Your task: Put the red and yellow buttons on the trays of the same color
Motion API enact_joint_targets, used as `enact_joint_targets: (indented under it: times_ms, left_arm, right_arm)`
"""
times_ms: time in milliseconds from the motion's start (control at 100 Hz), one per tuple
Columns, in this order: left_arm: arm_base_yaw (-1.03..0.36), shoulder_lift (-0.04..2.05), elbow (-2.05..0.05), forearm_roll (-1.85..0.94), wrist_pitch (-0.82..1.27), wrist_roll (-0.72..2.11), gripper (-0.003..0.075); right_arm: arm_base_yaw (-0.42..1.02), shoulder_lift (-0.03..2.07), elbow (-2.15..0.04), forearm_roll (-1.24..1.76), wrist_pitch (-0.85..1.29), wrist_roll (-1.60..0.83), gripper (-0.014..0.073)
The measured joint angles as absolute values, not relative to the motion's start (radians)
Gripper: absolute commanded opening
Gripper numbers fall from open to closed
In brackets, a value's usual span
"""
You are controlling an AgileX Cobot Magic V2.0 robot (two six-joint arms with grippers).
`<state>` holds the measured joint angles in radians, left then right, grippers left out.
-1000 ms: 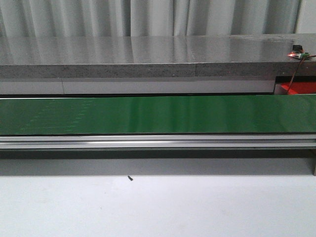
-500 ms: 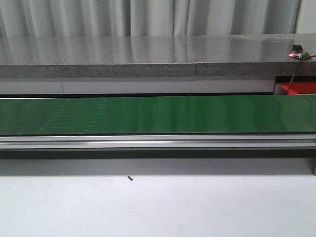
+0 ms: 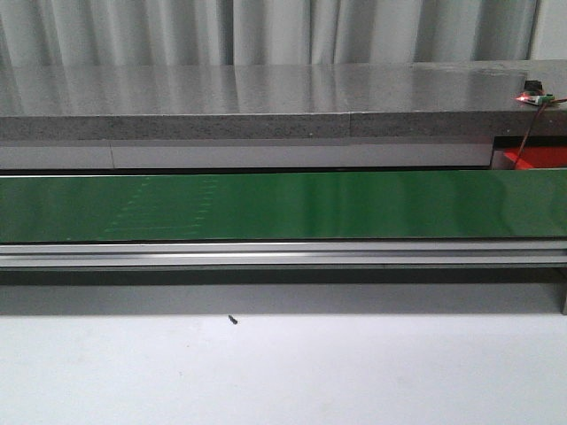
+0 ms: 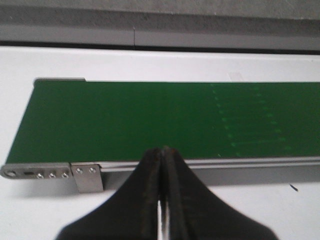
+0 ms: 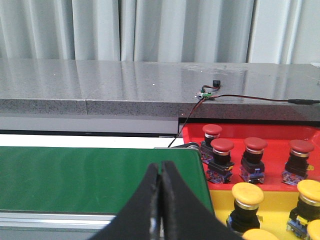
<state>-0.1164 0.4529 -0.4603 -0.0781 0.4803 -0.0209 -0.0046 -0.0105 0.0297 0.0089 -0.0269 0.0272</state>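
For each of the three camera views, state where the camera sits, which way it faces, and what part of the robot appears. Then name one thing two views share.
Front view: looks forward over the white table at the green conveyor belt; no robot part shows.
Left wrist view: on the left arm, facing the belt's end; the shut left gripper shows.
Right wrist view: on the right arm, facing red buttons and yellow buttons; the shut right gripper shows.
Shared: all three show the belt.
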Motion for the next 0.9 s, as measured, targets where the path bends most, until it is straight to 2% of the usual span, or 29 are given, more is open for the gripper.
enact_joint_targets:
  times_ms: [240,900]
  left_arm:
    - [-0.090,0.337,-0.320,0.029,0.239,-0.034,-0.0020]
    - [-0.033,-0.005,0.007,0.019,0.119,-0.065,-0.0020]
  right_arm:
    - [-0.005,-0.011,0.030,0.009,-0.027,0.027,-0.0122]
    - [-0.005,-0.011,0.030,0.008,-0.027,0.027,-0.0122]
